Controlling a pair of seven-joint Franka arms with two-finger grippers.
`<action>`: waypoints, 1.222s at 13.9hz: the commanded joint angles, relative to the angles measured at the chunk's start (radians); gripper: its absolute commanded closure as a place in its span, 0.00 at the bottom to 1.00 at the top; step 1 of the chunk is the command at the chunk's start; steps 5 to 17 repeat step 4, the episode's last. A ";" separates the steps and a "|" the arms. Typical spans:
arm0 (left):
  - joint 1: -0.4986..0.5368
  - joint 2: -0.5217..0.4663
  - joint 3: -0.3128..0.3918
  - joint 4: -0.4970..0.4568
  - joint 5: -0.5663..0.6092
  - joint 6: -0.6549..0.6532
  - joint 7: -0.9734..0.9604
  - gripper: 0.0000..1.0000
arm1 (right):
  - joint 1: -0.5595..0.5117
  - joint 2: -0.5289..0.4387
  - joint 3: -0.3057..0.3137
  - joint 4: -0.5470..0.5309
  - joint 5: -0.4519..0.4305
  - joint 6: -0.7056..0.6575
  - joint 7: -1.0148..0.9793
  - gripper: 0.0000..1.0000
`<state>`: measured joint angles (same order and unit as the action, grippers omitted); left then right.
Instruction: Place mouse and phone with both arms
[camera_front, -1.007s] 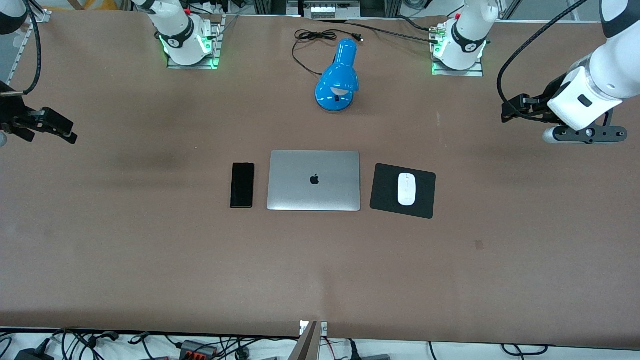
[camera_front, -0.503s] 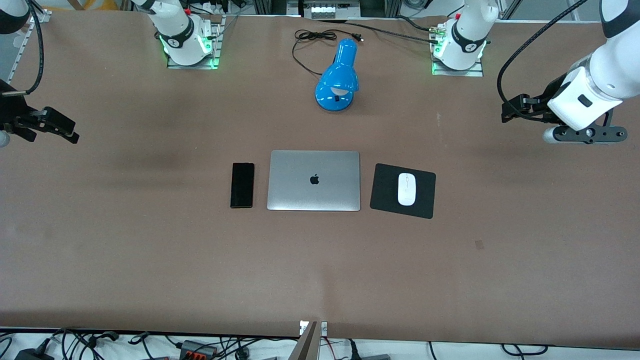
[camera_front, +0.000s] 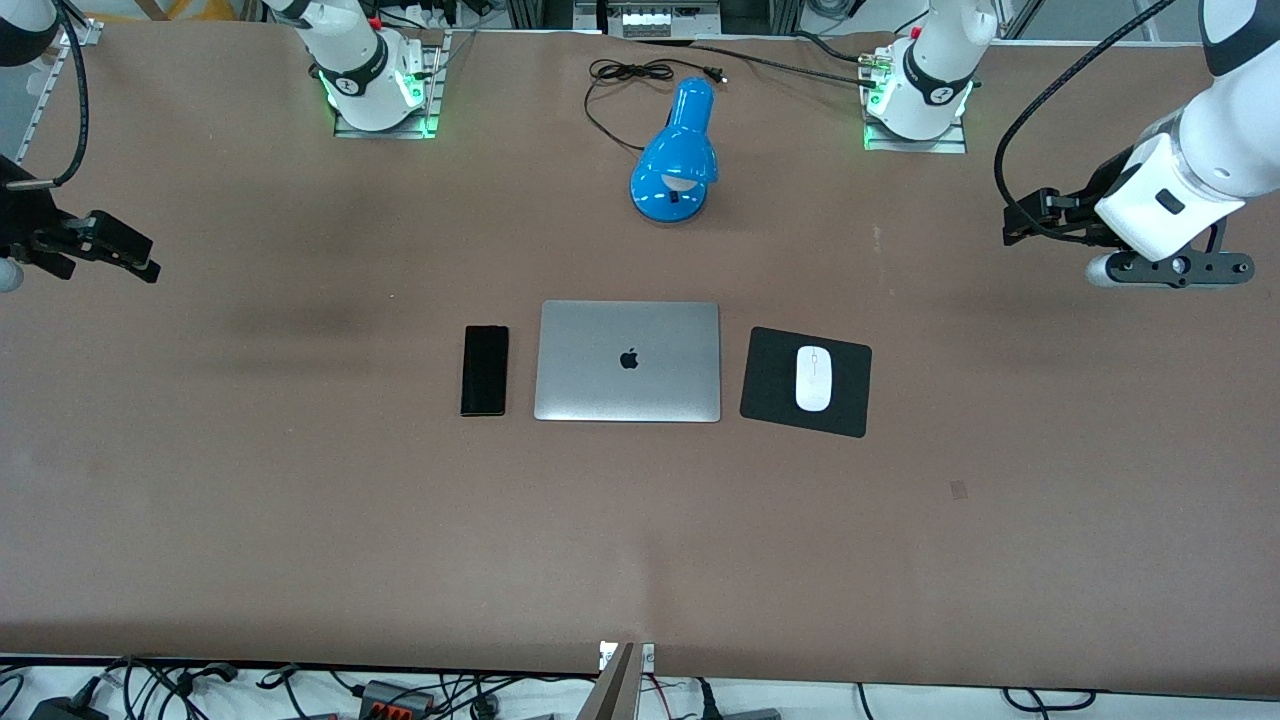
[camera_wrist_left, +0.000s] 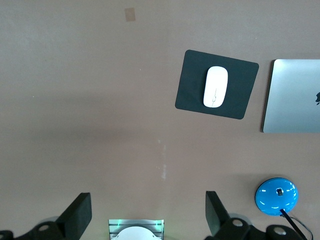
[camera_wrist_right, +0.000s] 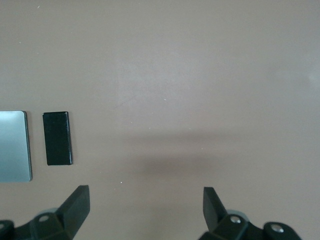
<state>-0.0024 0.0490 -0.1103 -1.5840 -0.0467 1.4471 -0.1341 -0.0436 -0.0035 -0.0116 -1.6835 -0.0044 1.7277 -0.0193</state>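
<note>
Only the right pincer (camera_front: 105, 250) has drifted slightly sideways at its end of the counter (camera_front: 300, 520); the left pincer (camera_front: 1030, 215) hangs unchanged over the other end. Both are spread wide and empty. The mouse (camera_front: 813, 378) lies on the mouse pad (camera_front: 770, 385), the phone (camera_front: 485, 369) flat just beside the closed laptop (camera_front: 628, 361), which lies between them. Placement looks finished, with the arms pulled clear and nothing apparent left to do.

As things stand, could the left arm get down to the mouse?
Probably yes. The mouse lies uncovered on the mouse pad, nothing over it. The left gripper hangs open and empty above bare table toward its own end; the laptop is beside the pad, apart.
</note>
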 joint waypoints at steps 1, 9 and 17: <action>0.002 0.005 0.004 0.022 -0.025 -0.021 0.016 0.00 | -0.010 -0.026 0.009 -0.007 0.009 -0.027 -0.021 0.00; 0.002 0.005 0.004 0.022 -0.025 -0.021 0.016 0.00 | -0.012 -0.026 0.009 -0.007 0.007 -0.025 -0.021 0.00; 0.002 0.005 0.004 0.022 -0.025 -0.021 0.016 0.00 | -0.012 -0.026 0.009 -0.007 0.007 -0.025 -0.021 0.00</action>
